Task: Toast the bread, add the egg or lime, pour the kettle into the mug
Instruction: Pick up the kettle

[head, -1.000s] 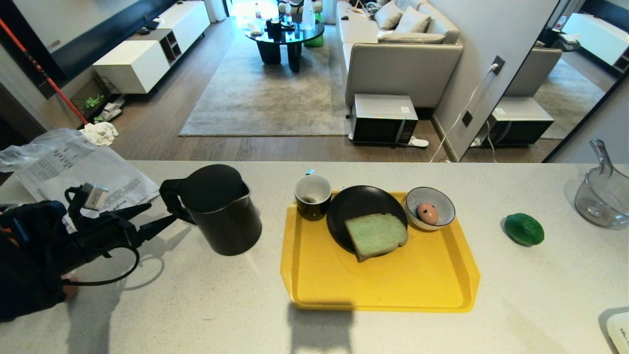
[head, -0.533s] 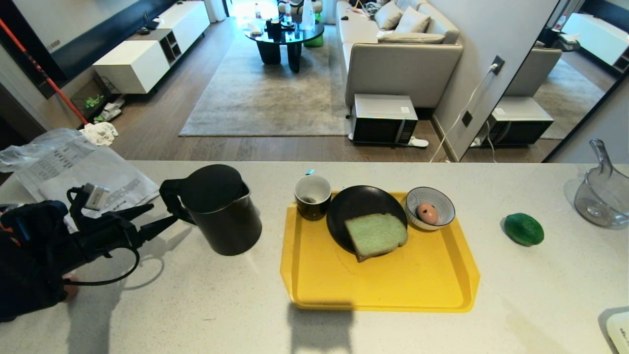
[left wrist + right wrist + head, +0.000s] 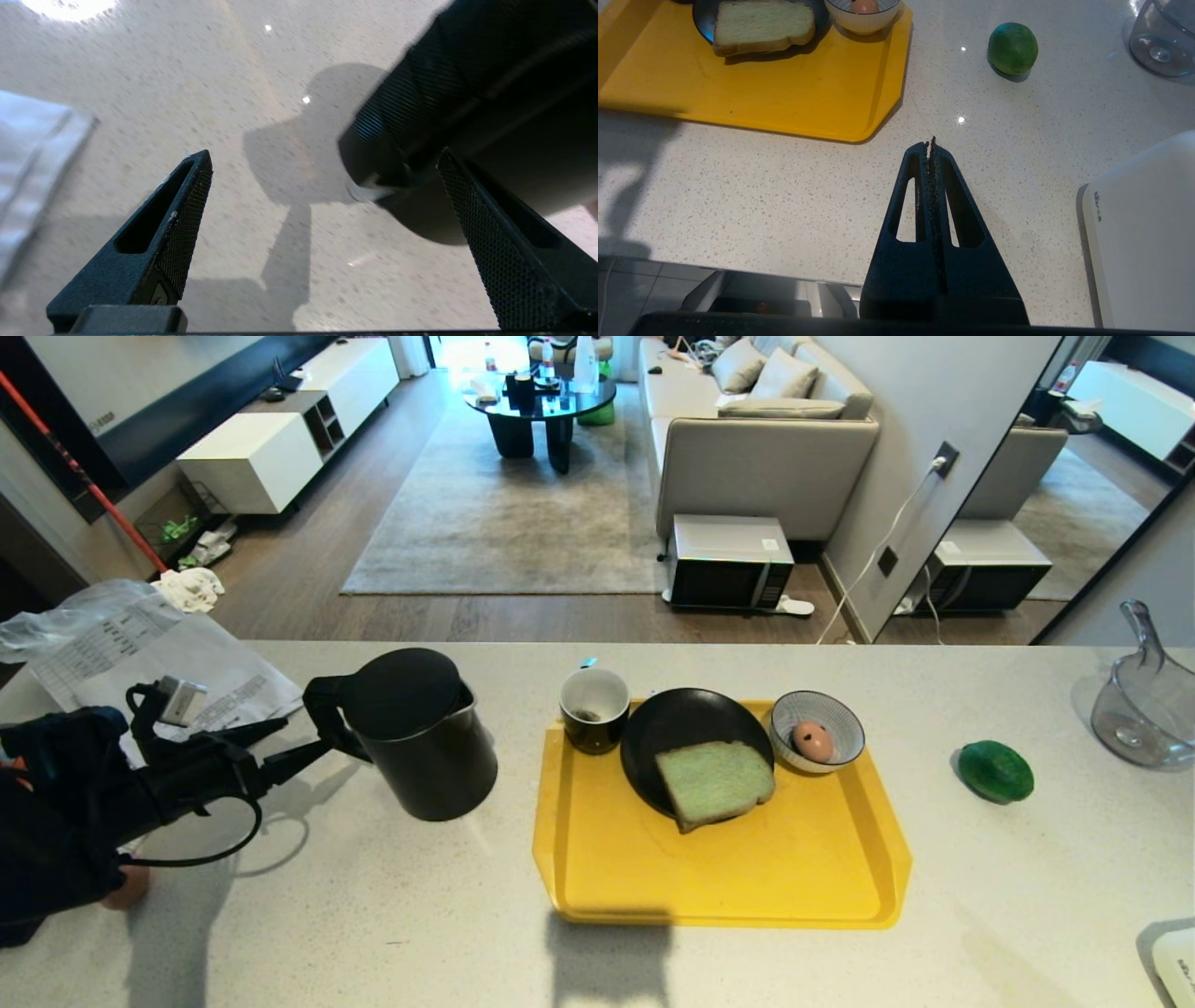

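Note:
The dark kettle [image 3: 425, 747] stands on the counter left of the yellow tray [image 3: 728, 877], its loop handle turned to the left. My left gripper [image 3: 306, 735] is open, level with the handle, its fingertips just beside it and apart from it. In the left wrist view the kettle [image 3: 467, 70] fills the far side beyond the open left gripper [image 3: 324, 156]. The mug [image 3: 594, 709] sits at the tray's back left corner. The bread [image 3: 714, 784] lies on a black plate [image 3: 672, 728]. The egg [image 3: 814, 742] rests in a striped bowl [image 3: 822, 714]. The lime [image 3: 995, 771] lies on the counter right of the tray. My right gripper [image 3: 930, 142] is shut and empty.
Papers in a plastic bag [image 3: 140, 653] lie at the back left behind my left arm. A clear glass jug [image 3: 1144, 709] stands at the far right. A white slab [image 3: 1143, 224] lies at the counter's front right corner.
My left hand has shifted slightly beside the kettle's handle, fingers still open. Nothing else has moved.

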